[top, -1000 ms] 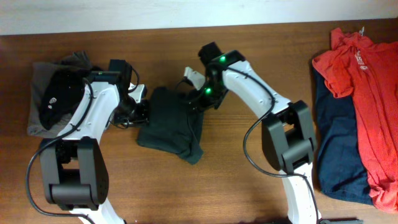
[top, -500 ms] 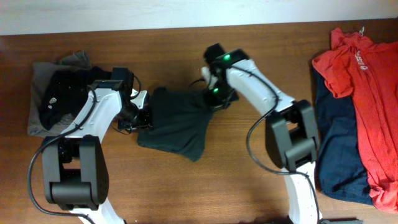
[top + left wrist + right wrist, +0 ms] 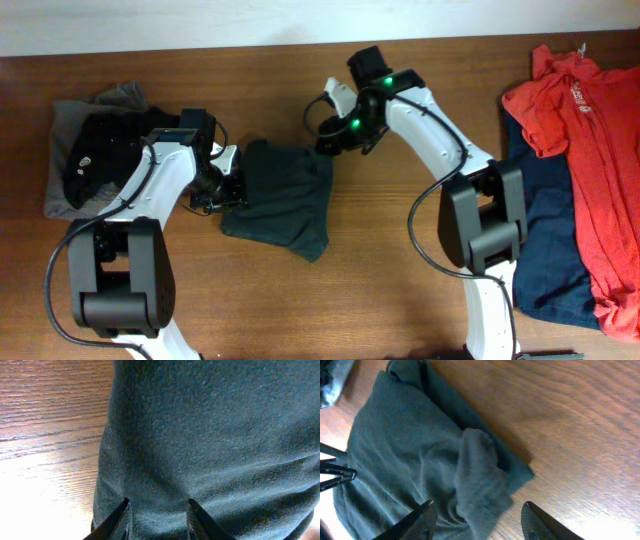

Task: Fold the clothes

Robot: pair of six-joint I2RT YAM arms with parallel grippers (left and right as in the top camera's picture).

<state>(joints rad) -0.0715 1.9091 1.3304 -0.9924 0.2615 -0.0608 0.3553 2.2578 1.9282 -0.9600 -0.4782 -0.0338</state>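
Closest in, the left tool (image 3: 157, 521) sits low over the left edge of the dark green T-shirt (image 3: 285, 200). Its jaws are partly apart with flat cloth showing between them. Nothing looks bunched or pinched there, so it seems to have no hold. It has kept that spot through the last second, only easing wider. The shirt lies as a compact, roughly folded bundle on the tabletop (image 3: 380, 290), between the two arms, with one corner rumpled at its upper right.

That corner is what has changed. A moment ago the right tool (image 3: 322, 135) was down on it, drawing it rightward. Now it has let go and shifted toward the far edge, jaws about half open and closing just above the rumpled cloth. The fold on this shirt looks finished or nearly so, save for smoothing the rumple.

Farther out, a black garment (image 3: 95, 155) is stacked on a grey garment (image 3: 60, 120) at the left. At the right, a red shirt (image 3: 585, 130) lies unfolded over a navy garment (image 3: 545, 250), probably next.
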